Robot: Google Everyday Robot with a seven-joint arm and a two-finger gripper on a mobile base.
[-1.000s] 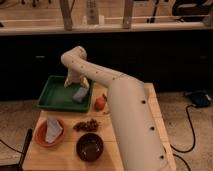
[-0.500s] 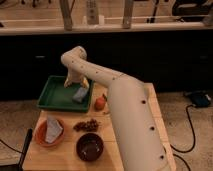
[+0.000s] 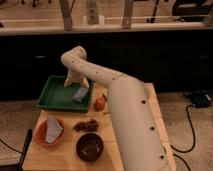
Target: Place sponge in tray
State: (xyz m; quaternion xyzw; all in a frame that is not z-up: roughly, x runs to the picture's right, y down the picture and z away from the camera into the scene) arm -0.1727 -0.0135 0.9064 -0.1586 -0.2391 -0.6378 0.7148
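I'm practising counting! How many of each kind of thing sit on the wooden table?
Round bowls: 2 (orange bowl, dark brown bowl)
Shallow rectangular green tray: 1
Small blue-grey sponge block, in tray: 1
Round orange fruit: 1
Pale bluish-white piece, in orange bowl: 1
Brown lumpy pile: 1
Total: 7
Robot gripper above the tray, beside sponge.

My gripper (image 3: 78, 84) hangs over the right end of the tray (image 3: 54, 94), which sits at the table's (image 3: 64, 152) far left corner. The sponge (image 3: 80, 95) lies in the tray directly under the gripper, near the right rim. A fruit (image 3: 100, 103) sits just right of the tray. Nearer the front lies a heap of small bits (image 3: 87, 125). The left bowl (image 3: 42, 137), with a folded piece (image 3: 53, 127) in it, stands left of the heap, and the front bowl (image 3: 90, 147) stands before it. My arm (image 3: 130, 115) crosses the table's right side.
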